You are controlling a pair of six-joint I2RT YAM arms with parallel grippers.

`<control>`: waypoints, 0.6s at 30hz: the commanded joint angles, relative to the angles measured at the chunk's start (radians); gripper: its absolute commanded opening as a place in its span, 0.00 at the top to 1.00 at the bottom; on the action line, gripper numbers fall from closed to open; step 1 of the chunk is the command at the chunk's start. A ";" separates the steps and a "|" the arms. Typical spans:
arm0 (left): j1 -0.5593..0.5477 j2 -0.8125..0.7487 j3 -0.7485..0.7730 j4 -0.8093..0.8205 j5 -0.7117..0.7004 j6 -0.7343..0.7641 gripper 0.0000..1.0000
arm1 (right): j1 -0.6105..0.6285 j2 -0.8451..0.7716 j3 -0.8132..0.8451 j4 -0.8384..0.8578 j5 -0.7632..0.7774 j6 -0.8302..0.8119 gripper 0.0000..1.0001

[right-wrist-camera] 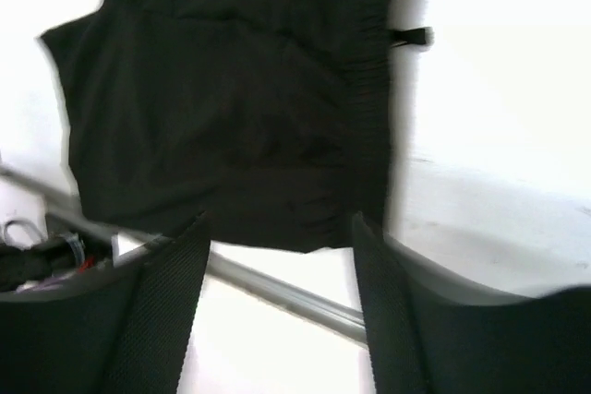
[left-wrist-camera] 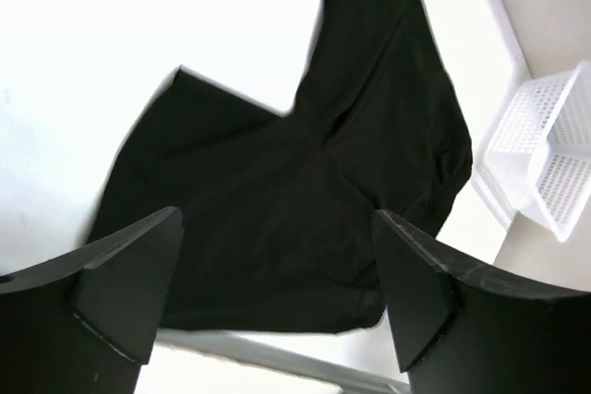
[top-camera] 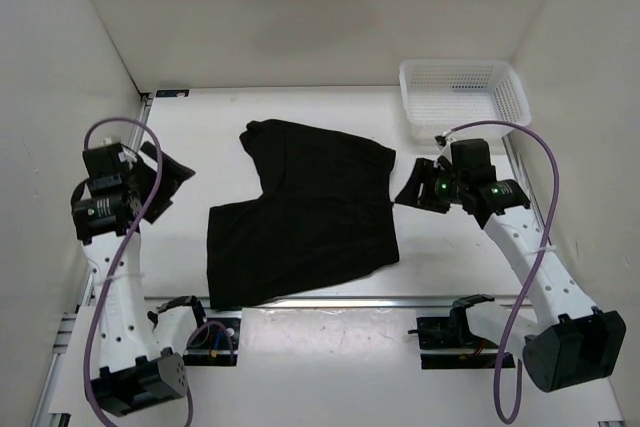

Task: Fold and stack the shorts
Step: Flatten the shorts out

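White walls close in a white table [top-camera: 470,257], and the shorts [top-camera: 300,217] lie spread near its middle. The waistband is toward the right arm and the two legs splay toward the left, one reaching the far side and one the near edge. They look to be opened out flat, with a few soft ripples and no half laid over the other, so I judge that no fold has been made. Nothing is stacked either: no second garment or pile shows, and the basket [top-camera: 410,97] in the far right corner stands apart from the cloth with nothing visible in it. The left gripper [top-camera: 172,175] hangs off the left side of the shorts, clear of the fabric, jaws spread wide with nothing between them. The right gripper [top-camera: 412,190] sits just beside the waistband edge, jaws also parted and holding nothing. By these views the whole job remains: take hold of the cloth, fold it over, then place it.
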 commanded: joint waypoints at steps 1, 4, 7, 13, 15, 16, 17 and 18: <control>0.005 0.065 0.075 0.104 0.017 0.111 0.07 | -0.013 0.042 0.037 0.009 0.083 0.007 0.52; -0.055 0.226 0.153 0.130 0.022 0.180 0.38 | -0.013 0.160 0.094 0.038 0.093 0.017 0.88; -0.176 0.447 0.286 0.139 -0.048 0.211 0.63 | -0.013 0.326 0.181 0.061 0.093 0.026 1.00; -0.421 0.949 0.724 0.022 -0.276 0.235 0.53 | -0.013 0.560 0.370 0.074 0.136 0.044 0.92; -0.453 1.120 0.840 -0.020 -0.312 0.235 0.38 | -0.013 0.619 0.416 0.083 0.136 0.056 0.76; -0.464 1.170 0.935 -0.052 -0.326 0.235 0.31 | -0.022 0.674 0.437 0.083 0.136 0.066 0.66; -0.473 1.214 0.977 -0.061 -0.326 0.235 0.26 | -0.023 0.700 0.480 0.083 0.136 0.066 0.50; -0.473 1.254 1.012 -0.062 -0.314 0.235 0.20 | -0.023 0.754 0.502 0.083 0.127 0.078 0.44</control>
